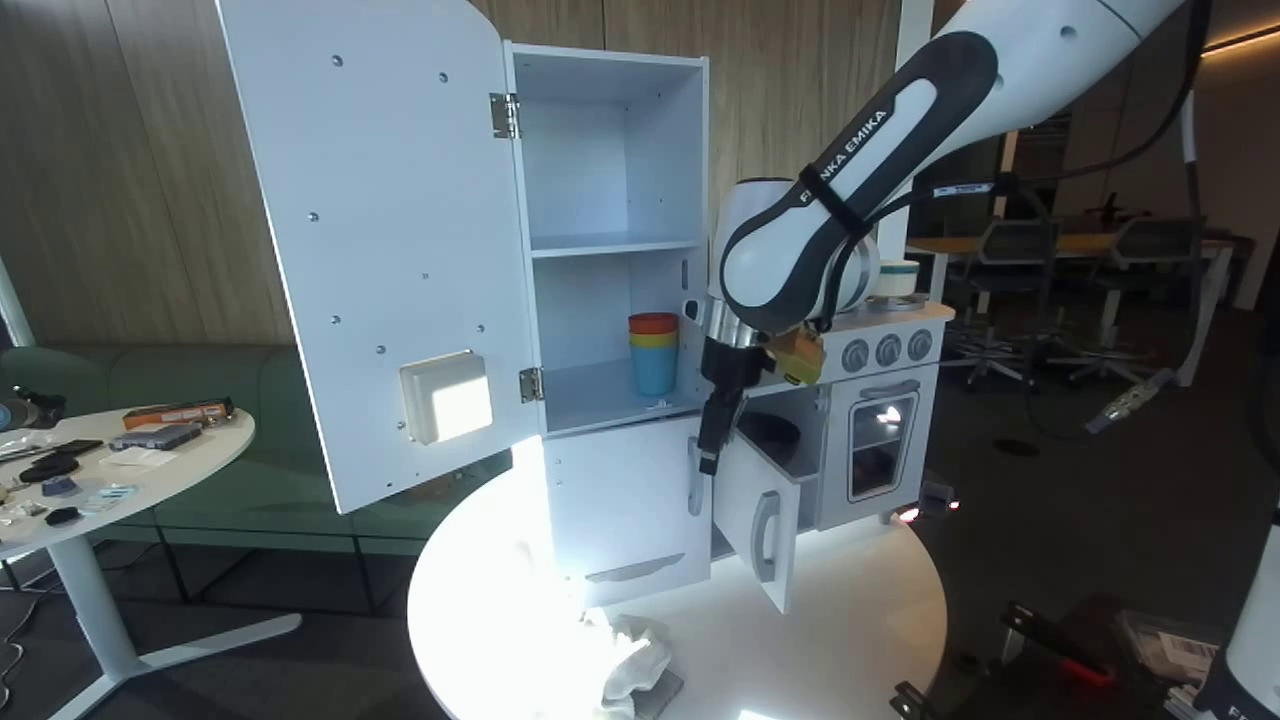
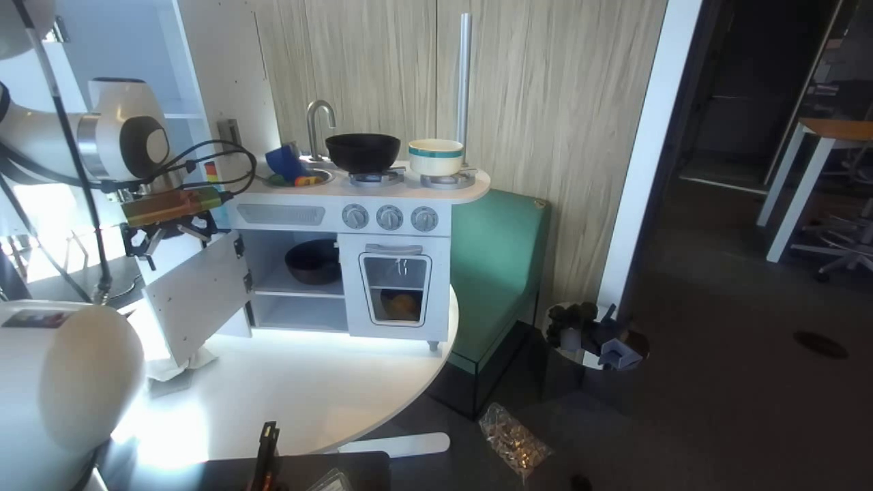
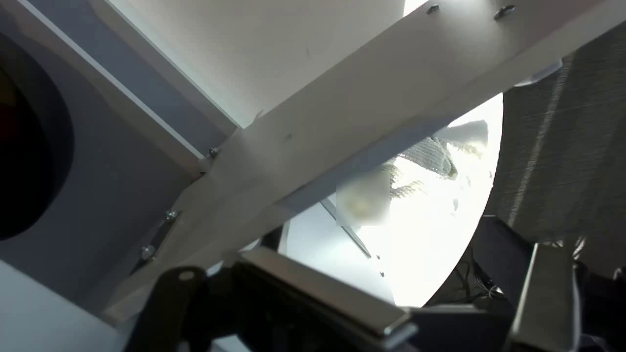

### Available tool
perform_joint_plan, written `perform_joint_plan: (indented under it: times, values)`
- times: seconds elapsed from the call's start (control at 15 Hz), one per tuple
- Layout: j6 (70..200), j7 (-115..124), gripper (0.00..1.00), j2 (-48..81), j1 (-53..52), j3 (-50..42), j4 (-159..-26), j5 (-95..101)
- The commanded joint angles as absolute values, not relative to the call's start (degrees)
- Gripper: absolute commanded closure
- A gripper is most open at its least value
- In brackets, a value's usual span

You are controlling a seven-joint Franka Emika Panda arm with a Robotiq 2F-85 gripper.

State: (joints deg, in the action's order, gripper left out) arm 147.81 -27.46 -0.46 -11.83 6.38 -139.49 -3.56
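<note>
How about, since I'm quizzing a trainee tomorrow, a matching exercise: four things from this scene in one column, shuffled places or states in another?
1. Fingers
2. Cupboard door beside the oven
3. Cream pot
4. Stacked cups

a. On a burner
b. Spread apart
c. Inside the tall cabinet
d. Swung open

Pairs: 1-b, 2-d, 3-a, 4-c
</note>
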Motion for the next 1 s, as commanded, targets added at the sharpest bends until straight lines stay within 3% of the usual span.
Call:
perform_joint_plan:
  times: [0.0, 0.4, 0.93]
  values:
    - [149.80, -23.87, 0.00, -1.78, -9.68, 6.55, -142.26, -3.08]
    - [152.83, -19.44, 0.00, -2.82, -8.00, 6.48, -145.37, 0.25]
    - [152.99, -17.31, 0.00, -1.94, -9.17, 9.05, -139.01, 13.88]
